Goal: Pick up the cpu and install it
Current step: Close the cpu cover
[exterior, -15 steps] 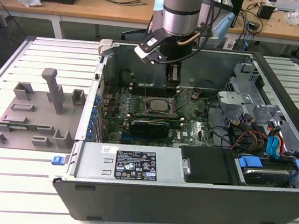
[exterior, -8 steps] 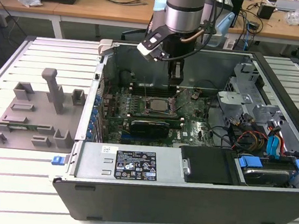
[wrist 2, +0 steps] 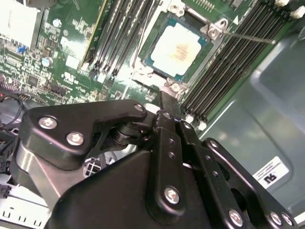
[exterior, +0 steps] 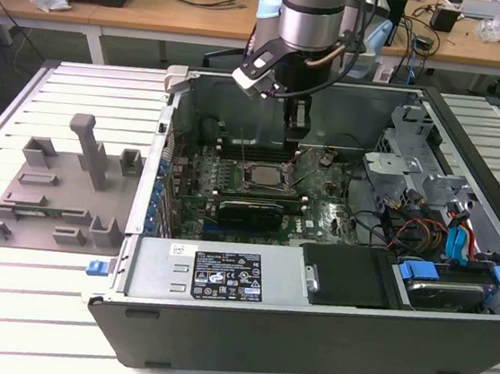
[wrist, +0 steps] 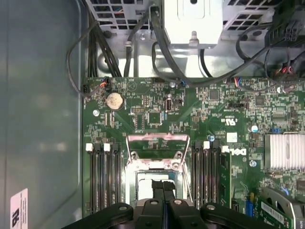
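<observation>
We judge the cpu (wrist 2: 178, 47) seated in its socket (wrist 2: 172, 87); our tool (wrist: 163, 185) hangs above, pressed together, empty; latching calls for care.

The cpu (wrist 2: 178, 50) sits on the motherboard (exterior: 319, 215) inside the case (exterior: 307, 324). The tray (exterior: 42, 190) lies on the table (exterior: 37, 307), at the exterior view's left of the case.

Robotics lab: opened computer case (exterior: 306, 329) on slatted metal bench (exterior: 37, 307), cable-strewn wooden desks (exterior: 116, 11) behind.
</observation>
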